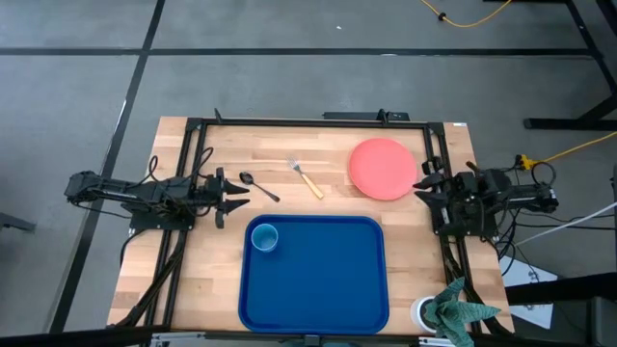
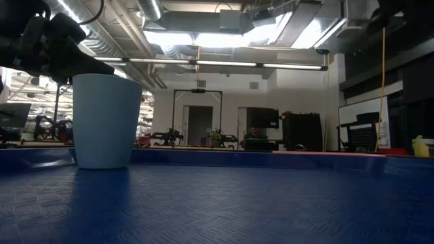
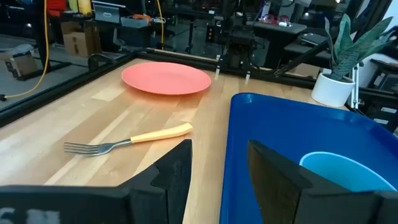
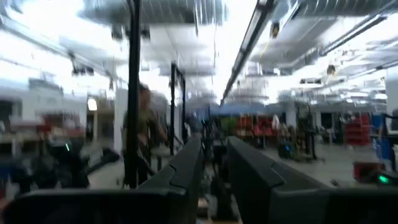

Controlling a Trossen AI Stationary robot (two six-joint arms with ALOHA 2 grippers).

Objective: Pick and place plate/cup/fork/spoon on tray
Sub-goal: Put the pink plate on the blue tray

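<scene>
The dark-blue tray (image 1: 313, 280) lies on the near middle of the wooden table. The light-blue cup (image 1: 265, 238) stands upright in the tray's far left corner and also shows in the low view (image 2: 106, 120). The salmon-pink plate (image 1: 383, 169) lies flat on the table beyond the tray's right part. The fork (image 1: 308, 178) and the dark spoon (image 1: 258, 185) lie on the table beyond the tray. My left gripper (image 1: 236, 193) is open and empty at the left, beside the spoon and pointing toward the right edge (image 3: 217, 165). My right gripper (image 1: 421, 183) is open and empty near the plate's right rim.
A white round pot with a green plant (image 1: 448, 308) stands at the near right corner, beside the tray. Black frame rails (image 1: 308, 122) run along the table's far edge and both sides. Bare wood lies between the tray and the left rail.
</scene>
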